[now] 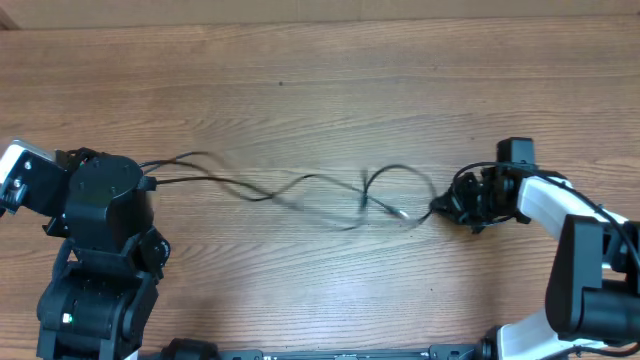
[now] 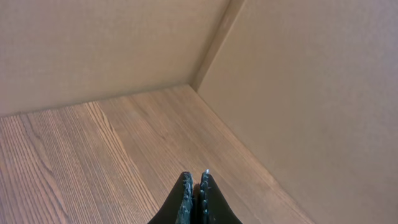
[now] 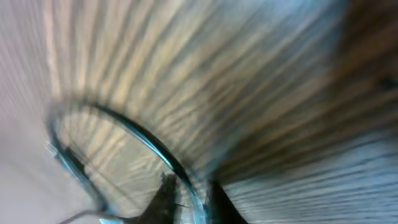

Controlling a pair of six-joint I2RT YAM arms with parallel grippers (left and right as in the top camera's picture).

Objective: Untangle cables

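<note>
Because the cables [image 1: 300, 190] are thin, light and limp, they hold no shape of their own and follow whichever end is pulled. They run in wavy strands across the middle of the worktop [image 1: 320, 80], about midway between its far and near edges, from the left arm [image 1: 105, 205] to the right gripper [image 1: 440, 208]. One loop [image 1: 392, 180] stands near the right end, with a crossing [image 1: 365, 203] just below it. The strands are blurred there, so the number of crossings cannot be told.

At the left gripper [image 2: 194, 194], the fingers are pressed together. No cord shows between them in the wrist view, although the overhead view shows the strands ending under that arm, so a hold cannot be confirmed.

At the right gripper, a cord passes by the fingertips in the blurred wrist view. Whether the fingers are spread or pinching cannot be told.

Handling judgement: take hold near a cord's end or just beside the crossing, and pinch firmly, since so thin a cord slips easily. Pull gently, because a hard tug is likely to tighten any knot.
</note>
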